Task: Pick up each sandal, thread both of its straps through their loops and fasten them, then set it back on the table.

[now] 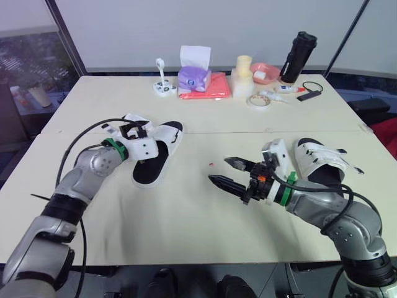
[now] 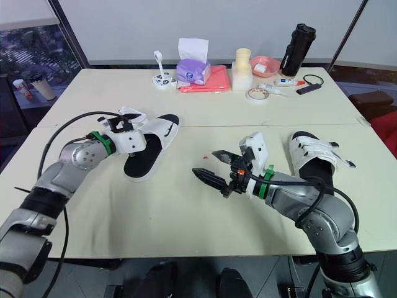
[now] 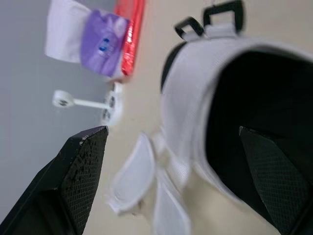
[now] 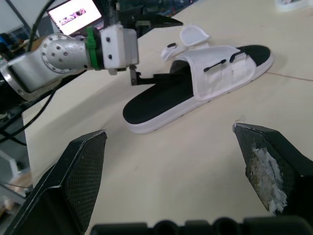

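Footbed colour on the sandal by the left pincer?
Black footbed, white strap; best in right wrist view.

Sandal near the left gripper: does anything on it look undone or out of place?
Yes. The sandal has both strap ends loose. They lie spread out beside it and are not threaded through the black loops.

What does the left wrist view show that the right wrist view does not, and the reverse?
Left wrist view, not the right: a purple tissue pack, a red pouch, a small white stemmed object. Right wrist view, not the left: the left gripper seen from outside, jaws open by the sandal, and a lit screen. Both: the white sandal with its straps loose, not threaded through the black loops.
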Tool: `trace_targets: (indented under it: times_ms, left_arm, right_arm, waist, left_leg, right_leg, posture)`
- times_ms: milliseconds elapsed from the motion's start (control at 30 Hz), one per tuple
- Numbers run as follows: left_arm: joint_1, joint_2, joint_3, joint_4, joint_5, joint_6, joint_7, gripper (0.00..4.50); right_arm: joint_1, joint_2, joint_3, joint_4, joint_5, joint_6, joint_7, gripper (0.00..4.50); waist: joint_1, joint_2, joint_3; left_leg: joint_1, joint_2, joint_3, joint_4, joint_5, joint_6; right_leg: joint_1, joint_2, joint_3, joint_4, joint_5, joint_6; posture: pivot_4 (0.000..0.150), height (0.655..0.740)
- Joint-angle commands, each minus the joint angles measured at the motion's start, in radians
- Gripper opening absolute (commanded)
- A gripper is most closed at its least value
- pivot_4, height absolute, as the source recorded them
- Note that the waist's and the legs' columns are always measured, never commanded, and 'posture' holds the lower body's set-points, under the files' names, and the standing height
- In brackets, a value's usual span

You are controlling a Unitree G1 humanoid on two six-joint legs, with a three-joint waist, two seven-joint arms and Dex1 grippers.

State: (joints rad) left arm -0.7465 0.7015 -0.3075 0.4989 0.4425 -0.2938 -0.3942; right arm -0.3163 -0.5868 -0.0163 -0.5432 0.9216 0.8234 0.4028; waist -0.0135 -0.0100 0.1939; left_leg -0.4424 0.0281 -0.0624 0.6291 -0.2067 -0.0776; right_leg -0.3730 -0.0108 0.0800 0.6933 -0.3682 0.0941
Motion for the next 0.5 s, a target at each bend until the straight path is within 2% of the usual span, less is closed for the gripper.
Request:
trace_targets:
  times_ms: [33,233,333,500]
  left_arm:
    - [-0.074,-0.026,-0.039,0.117,0.084,-0.048,0.068,4.46]
    - [-0.245,-0.137,-0.110,0.409,0.181,-0.098,0.217,4.46]
    - [-0.302,-0.169,-0.151,0.526,0.226,-0.125,0.267,3.68]
    - [-0.342,-0.197,-0.171,0.612,0.241,-0.160,0.311,1.20]
  right_arm:
    - [-0.002,0.022,-0.019,-0.010,-0.018,-0.025,-0.002,4.50]
    - [-0.005,0.060,-0.025,-0.001,-0.045,-0.025,-0.020,4.50]
    - [-0.006,0.072,-0.028,-0.002,-0.055,-0.022,-0.029,4.50]
    - [0.002,0.077,-0.041,-0.006,-0.057,-0.018,-0.042,4.50]
  waist:
    - [-0.002,0.000,0.000]
    - [0.001,-0.001,0.000]
    - [-0.001,-0.001,0.000]
    - [-0.002,-0.001,0.000]
  left_leg:
    - [0.000,0.000,0.000,0.000,0.000,0.000]
    - [0.000,-0.002,-0.001,0.002,0.000,0.000]
    - [0.000,-0.002,-0.001,0.002,0.000,0.000]
    - [0.000,-0.002,-0.001,0.002,0.000,0.000]
  right_leg:
    - [0.000,0.000,0.000,0.000,0.000,0.000]
    - [0.000,0.000,-0.001,0.003,0.000,0.000]
    - [-0.001,0.000,-0.001,0.004,0.000,0.000]
    - [-0.002,0.000,-0.001,0.005,0.000,0.000]
  posture:
    - [0.150,0.7400]
    - [0.150,0.7400]
    - [0.150,0.7400]
    - [0.150,0.7400]
